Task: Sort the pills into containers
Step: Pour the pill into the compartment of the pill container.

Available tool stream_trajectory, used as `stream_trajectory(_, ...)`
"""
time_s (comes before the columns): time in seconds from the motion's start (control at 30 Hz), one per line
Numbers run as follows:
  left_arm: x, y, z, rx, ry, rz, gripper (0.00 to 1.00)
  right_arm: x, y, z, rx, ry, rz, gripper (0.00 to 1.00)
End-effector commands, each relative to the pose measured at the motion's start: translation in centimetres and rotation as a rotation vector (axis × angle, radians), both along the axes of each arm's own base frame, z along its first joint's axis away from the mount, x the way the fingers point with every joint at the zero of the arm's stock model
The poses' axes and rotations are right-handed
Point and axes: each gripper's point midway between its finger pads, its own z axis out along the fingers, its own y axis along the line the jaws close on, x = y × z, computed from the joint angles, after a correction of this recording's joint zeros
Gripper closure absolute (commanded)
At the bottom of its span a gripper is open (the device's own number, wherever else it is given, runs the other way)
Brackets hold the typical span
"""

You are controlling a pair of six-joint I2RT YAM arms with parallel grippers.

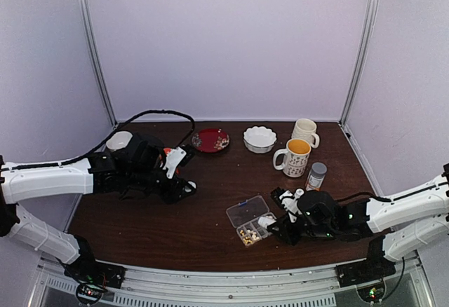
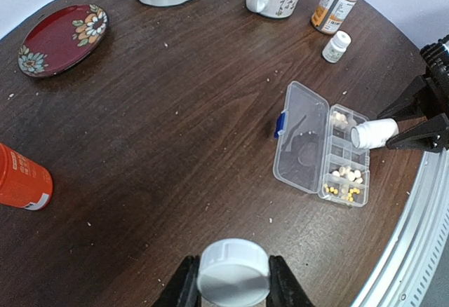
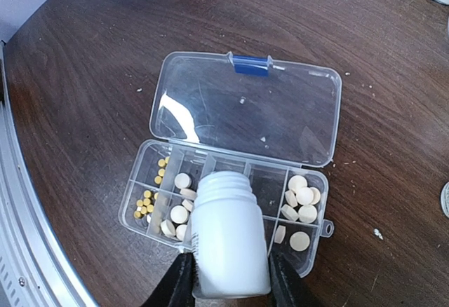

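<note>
The right gripper [image 3: 230,279] pinches a white bottle [image 3: 228,237], its mouth over the open organiser box [image 3: 245,118] at frame centre; pills [image 3: 302,198] lie in its compartments; the left gripper [image 2: 233,289] pinches a white cap [image 2: 233,270].

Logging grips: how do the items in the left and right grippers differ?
The left gripper holds a flat round white cap; the right gripper holds a taller, uncapped white bottle. The cap hangs over bare table, apart from the organiser; the bottle is tipped with its mouth over the organiser's compartments. Both are white.
</note>
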Motion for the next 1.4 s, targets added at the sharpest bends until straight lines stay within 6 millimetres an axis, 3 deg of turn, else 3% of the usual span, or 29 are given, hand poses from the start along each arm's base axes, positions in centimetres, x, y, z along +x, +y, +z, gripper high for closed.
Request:
stream_trajectory(0.0, 0.6, -0.8, 1.2, -0.033, -0.029, -0.014, 0.91, 0.2, 0.3, 1.5, 0.07, -0.022, -0.01, 1.0)
stream_trajectory(0.13, 0.6, -0.9, 1.1, -0.034, -0.024, -0.013, 0.91, 0.2, -0.1, 0.4, -0.006, -0.003, -0.007, 1.0)
stream_trajectory(0.23, 0.6, -0.9, 1.1, -0.035, -0.023, -0.015, 0.91, -0.4, 0.6, 0.8, 0.07, 0.006, 0.017, 1.0)
stream_trajectory(0.37, 0.6, -0.8, 0.9, -0.031, -0.021, -0.013, 0.91, -0.2, 0.5, 0.3, 0.009, 0.017, 0.021, 1.0)
stream_trajectory(0.5, 0.5, -0.9, 0.9, -0.031, -0.019, -0.016, 0.91, 0.0, 0.6, 1.8, 0.106, -0.023, 0.001, 1.0)
stream_trajectory(0.6, 0.5, -0.8, 0.8, -0.031, -0.017, -0.015, 0.91, 0.3, -0.1, 0.7, -0.023, -0.01, -0.005, 1.0)
stream_trajectory(0.73, 0.6, -1.0, 0.8, -0.03, -0.015, -0.017, 0.91, -0.2, 0.3, 1.4, 0.075, -0.011, 0.01, 1.0)
stream_trajectory(0.87, 0.6, -1.1, 0.7, -0.035, -0.011, -0.02, 0.91, -0.1, -0.1, 0.2, -0.014, 0.011, 0.007, 1.0)
stream_trajectory(0.97, 0.6, -1.3, 0.7, -0.035, -0.006, -0.025, 0.91, -0.2, 0.4, 1.1, 0.066, -0.003, 0.011, 1.0)
stream_trajectory(1.07, 0.6, -1.3, 0.7, -0.033, -0.006, -0.024, 0.91, 0.2, 0.0, 0.5, -0.012, -0.001, -0.003, 1.0)
stream_trajectory(1.2, 0.6, -1.3, 0.7, -0.032, -0.005, -0.024, 0.91, 0.1, 0.2, 2.2, 0.105, -0.03, -0.014, 1.0)
stream_trajectory(1.3, 0.5, -1.2, 0.7, -0.031, -0.005, -0.022, 0.91, 0.3, -0.9, 0.8, -0.038, -0.005, -0.035, 1.0)
stream_trajectory(1.37, 0.6, -1.3, 0.6, -0.033, -0.003, -0.024, 0.91, -0.2, 0.0, 1.2, -0.01, 0.012, 0.005, 1.0)
